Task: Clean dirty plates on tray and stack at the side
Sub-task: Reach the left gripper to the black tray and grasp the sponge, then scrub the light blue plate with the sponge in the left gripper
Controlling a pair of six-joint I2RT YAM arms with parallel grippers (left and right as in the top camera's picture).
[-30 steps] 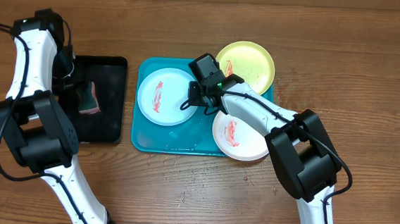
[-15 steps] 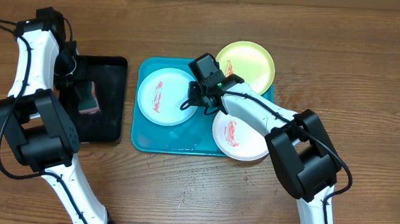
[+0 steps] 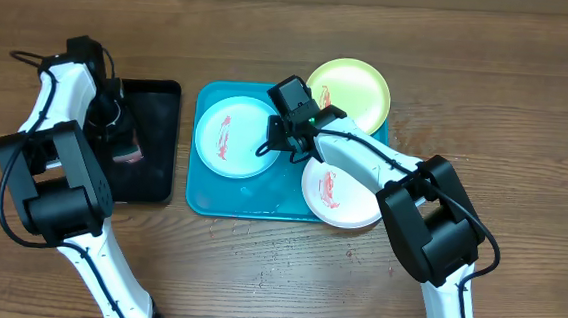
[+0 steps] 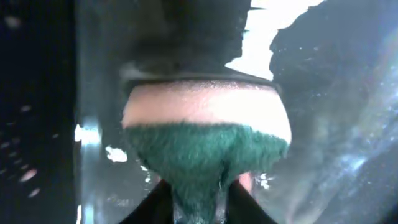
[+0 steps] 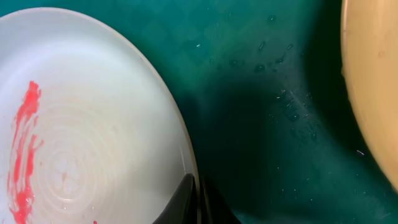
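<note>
Three plates. The light blue plate (image 3: 231,136) lies flat in the left half of the turquoise tray (image 3: 246,201) and carries a red smear near its centre. The yellow-green plate (image 3: 349,91) sits at the tray's far right corner, partly over the rim and out above the bench (image 3: 490,83). The white-pink plate (image 3: 337,193), also smeared red, rests at the near right corner and overhangs the rim there.

Right pincer (image 3: 266,146): lowered to the right-hand edge of the light blue plate. In the right wrist view its dark fingertips (image 5: 186,196) are clenched on the rim of that plate (image 5: 81,124), one tip over the inner face and the other outside the edge. The tray floor (image 5: 261,124) beside it is wet with small droplets, and the edge of the yellow-green plate (image 5: 373,93) appears at the right margin.

Left pincer (image 4: 198,199): over the black tray (image 3: 158,165), which lies on the bench just left of the turquoise tray. It grasps a sponge (image 4: 205,130) with a pale upper layer and a green scouring layer; the green layer is squeezed narrow between the two fingertips. From overhead only a pinkish patch of the sponge (image 3: 127,152) shows beneath the arm.
</note>
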